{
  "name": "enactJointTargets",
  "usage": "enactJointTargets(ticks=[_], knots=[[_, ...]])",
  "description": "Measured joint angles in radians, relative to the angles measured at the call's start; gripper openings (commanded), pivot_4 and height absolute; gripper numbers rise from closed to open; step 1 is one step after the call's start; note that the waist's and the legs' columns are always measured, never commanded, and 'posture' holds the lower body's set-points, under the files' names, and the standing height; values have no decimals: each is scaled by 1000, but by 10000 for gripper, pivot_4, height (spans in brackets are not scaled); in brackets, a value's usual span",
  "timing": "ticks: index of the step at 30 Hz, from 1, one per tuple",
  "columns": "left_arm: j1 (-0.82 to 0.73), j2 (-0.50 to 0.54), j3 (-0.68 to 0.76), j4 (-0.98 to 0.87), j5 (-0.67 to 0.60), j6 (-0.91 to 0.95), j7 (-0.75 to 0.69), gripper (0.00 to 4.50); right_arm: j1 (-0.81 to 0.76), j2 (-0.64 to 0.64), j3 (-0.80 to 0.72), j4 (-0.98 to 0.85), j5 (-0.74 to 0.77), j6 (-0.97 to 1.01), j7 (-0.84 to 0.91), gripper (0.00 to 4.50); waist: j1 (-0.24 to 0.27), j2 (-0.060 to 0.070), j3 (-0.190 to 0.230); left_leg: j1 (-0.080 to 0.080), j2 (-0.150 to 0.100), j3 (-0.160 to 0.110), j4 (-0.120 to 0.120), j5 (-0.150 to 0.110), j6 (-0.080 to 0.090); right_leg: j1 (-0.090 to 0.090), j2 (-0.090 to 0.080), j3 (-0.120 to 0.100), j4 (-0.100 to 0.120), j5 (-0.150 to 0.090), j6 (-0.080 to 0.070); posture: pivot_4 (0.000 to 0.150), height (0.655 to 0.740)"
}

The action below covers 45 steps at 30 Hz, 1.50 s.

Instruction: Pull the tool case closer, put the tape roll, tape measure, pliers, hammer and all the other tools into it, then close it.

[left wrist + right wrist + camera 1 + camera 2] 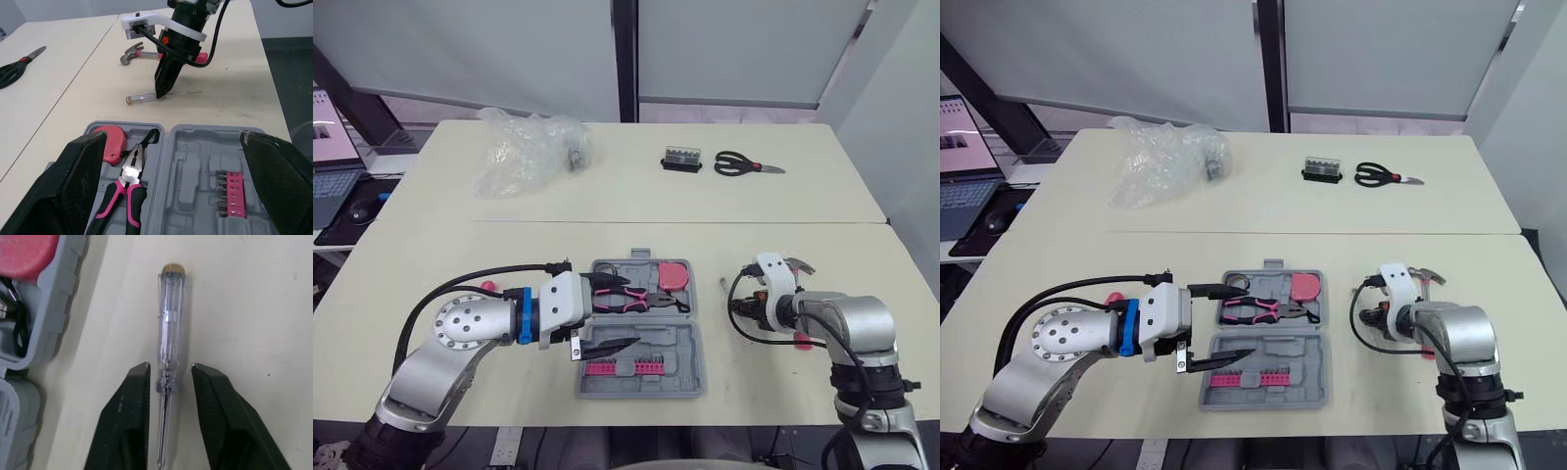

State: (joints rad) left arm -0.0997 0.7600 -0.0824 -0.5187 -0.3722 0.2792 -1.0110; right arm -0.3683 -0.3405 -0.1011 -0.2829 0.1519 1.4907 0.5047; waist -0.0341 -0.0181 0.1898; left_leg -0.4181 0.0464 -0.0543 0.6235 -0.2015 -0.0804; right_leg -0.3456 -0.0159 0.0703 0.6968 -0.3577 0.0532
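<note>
R gripper (169,366) parted astride clear screwdriver (170,323) beside tool case (691,374); L gripper (629,311) wide open over case.

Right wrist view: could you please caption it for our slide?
Open right gripper straddles a clear-handled screwdriver on the table beside the tool case.

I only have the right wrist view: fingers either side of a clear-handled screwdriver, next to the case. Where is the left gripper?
Observer: The left gripper hovers open over the open tool case, holding nothing.
Operator: Are the pliers packed?
Observer: Yes, the pink-handled pliers lie in the case's far half.
Operator: And the hammer?
Observer: The hammer lies on the table, beside the right gripper.
</note>
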Motion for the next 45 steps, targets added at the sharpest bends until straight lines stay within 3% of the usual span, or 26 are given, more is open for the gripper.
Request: enactJointTargets(ticks=[5, 10, 14, 19, 27, 30, 34, 40, 42, 45], knots=[[5, 0, 0, -1, 0, 1, 1, 45000, 33, -42, -34, -156, 61, -42, 6, 36290, 1, 0, 0, -2, 0, 0, 0, 0, 0, -2, 0, 0, 0, 0, 0, 1500, 7400], [8, 0, 2, 1, 0, 0, -1, 45000, 254, -157, 70, -248, 19, -435, 32, 36290, 3, -1, 0, -3, 0, 0, 0, 0, 0, -3, 0, 0, -1, 0, 0, 1500, 7400], [0, -4, 2, 15, 0, -8, -2, 45000, 399, -109, 124, -198, -60, -702, -53, 36290, -3, -1, 0, -3, 0, 0, 0, 0, 0, -3, 0, 1, 0, 0, 0, 1500, 7400], [-11, -12, 2, 18, 0, -22, -4, 45000, 437, -40, 133, -116, -100, -862, -139, 36290, -8, -1, 0, -3, 1, 0, 0, 0, 0, -3, 1, 1, 1, 0, 0, 1500, 7400], [-12, -12, 1, 29, 0, -32, -19, 45000, 439, 29, 143, -27, -112, -915, -193, 36290, -5, 0, 0, -3, 1, 0, 0, 0, 0, -3, 1, 0, 1, 0, 0, 1500, 7400], [-13, -12, 1, 42, 0, -41, -28, 45000, 468, 36, 148, -22, -114, -925, -202, 30872, -4, 0, 0, -3, 1, 0, 0, 0, 0, -3, 1, 0, 1, 0, 0, 1500, 7400], [-12, -12, 1, 44, -3, -50, -33, 45000, 473, 52, 161, -21, -115, -938, -207, 19579, -6, 0, 0, -2, 1, 0, 0, 0, 0, -3, 1, 0, 1, 0, 0, 1500, 7400], [-12, -13, 1, 64, -5, -60, -48, 45000, 470, 77, 163, -1, -120, -966, -227, 6400, -5, 0, 0, -2, 1, 0, 0, 0, 0, -3, 1, 1, 1, 0, 0, 1500, 7400], [-12, -12, 1, 69, -5, -70, -51, 45000, 469, 82, 163, 9, -125, -980, -232, 3070, -5, 0, 0, -2, 1, 0, 0, 0, 0, -3, 1, 1, 1, 0, 0, 1500, 7400], [-11, -10, 5, 87, -5, -74, -60, 45000, 468, 87, 163, 13, -126, -987, -239, 2885, -5, 0, -1, -2, 1, 0, 0, 0, 0, -3, 1, 1, 1, 0, 0, 1500, 7400]])
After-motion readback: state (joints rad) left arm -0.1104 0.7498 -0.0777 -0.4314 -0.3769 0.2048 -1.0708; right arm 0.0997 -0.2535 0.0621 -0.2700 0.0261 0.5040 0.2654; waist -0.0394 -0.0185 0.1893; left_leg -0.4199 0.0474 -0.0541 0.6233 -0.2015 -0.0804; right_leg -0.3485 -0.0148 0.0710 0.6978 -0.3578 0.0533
